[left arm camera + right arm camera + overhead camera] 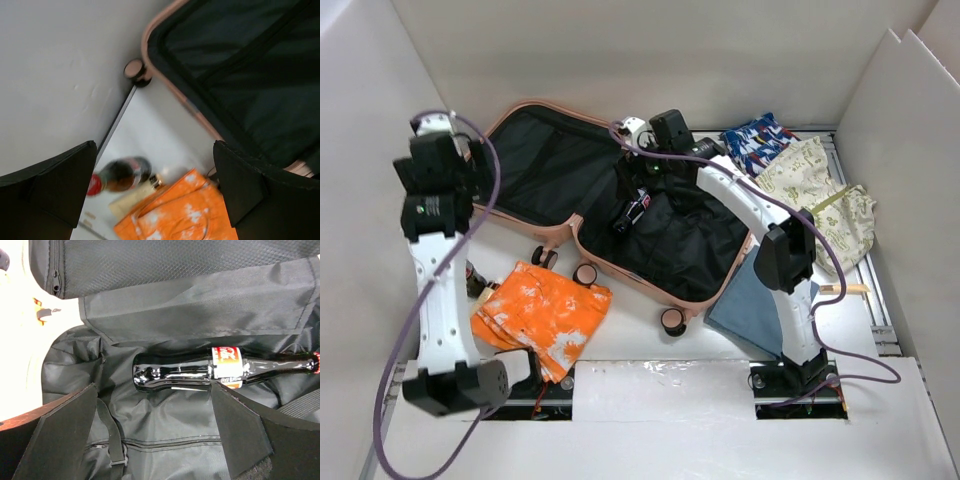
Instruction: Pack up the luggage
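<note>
Top view: salmon-pink hard-shell suitcase (545, 165) lies open on the white table (630, 320), black lining up, with a dark glass cola bottle (632, 212) in its right half.

Left wrist view: left gripper (155, 150) is spread wide and empty, beside the shell's corner.

Right wrist view: right gripper (154, 390) is wide apart and empty, just above the bottle.

The shell is likely stiff, slick and bulky; take it by the lid rim, not the floppy lining.

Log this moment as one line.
suitcase open; cola bottle lying inside; right gripper open over it; left gripper open, empty; orange cloth outside
</note>
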Robot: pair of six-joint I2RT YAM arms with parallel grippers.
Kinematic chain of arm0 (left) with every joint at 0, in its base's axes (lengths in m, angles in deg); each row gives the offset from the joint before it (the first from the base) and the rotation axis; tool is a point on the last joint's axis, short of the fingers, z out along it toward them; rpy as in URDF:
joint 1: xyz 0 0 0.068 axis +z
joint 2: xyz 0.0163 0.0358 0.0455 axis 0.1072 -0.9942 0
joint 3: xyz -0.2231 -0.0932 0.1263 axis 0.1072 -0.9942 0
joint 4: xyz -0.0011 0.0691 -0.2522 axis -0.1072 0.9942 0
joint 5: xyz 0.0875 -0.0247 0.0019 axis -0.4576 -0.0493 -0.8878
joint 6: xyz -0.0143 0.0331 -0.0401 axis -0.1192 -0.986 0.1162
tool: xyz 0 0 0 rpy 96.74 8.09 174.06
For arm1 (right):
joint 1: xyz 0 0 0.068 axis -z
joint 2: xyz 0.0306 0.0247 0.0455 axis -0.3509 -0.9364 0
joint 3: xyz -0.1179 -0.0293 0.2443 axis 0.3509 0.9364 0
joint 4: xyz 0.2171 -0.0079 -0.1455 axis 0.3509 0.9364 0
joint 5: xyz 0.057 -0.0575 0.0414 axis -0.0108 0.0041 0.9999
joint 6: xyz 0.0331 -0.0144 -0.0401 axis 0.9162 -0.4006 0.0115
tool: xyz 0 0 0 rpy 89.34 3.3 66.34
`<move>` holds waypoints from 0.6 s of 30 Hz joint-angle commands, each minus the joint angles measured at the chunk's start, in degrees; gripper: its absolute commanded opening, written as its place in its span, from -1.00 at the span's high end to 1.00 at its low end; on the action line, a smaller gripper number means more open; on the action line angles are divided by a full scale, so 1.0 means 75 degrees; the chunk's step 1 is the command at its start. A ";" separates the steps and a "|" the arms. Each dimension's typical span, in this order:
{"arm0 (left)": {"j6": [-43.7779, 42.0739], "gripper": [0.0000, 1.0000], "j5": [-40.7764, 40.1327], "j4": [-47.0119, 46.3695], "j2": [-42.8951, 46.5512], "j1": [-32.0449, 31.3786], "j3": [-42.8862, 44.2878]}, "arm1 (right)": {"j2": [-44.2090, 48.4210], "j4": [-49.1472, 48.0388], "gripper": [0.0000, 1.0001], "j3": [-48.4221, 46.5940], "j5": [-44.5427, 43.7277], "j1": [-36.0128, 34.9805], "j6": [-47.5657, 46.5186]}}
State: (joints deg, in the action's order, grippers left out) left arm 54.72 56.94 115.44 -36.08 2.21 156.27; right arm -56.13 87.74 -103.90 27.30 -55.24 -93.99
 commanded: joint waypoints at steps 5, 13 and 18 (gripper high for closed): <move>-0.0530 -1.00 0.3839 0.1557 -0.1514 0.2901 0.3302 | 0.0022 0.0008 -0.98 0.0116 0.0273 -0.0003 -0.0182; -0.1481 -1.00 0.4040 0.1091 0.0488 0.4299 0.0883 | 0.0000 -0.0086 -0.98 0.0375 0.0508 -0.0072 -0.0182; -0.1927 -1.00 0.4940 0.1395 0.0992 0.4299 -0.0443 | -0.0083 0.0066 -0.98 0.0094 0.0508 -0.0143 -0.0253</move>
State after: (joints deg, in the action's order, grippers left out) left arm 43.66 87.95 125.38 -28.41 34.43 156.23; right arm -56.52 88.70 -100.49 29.40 -55.44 -94.82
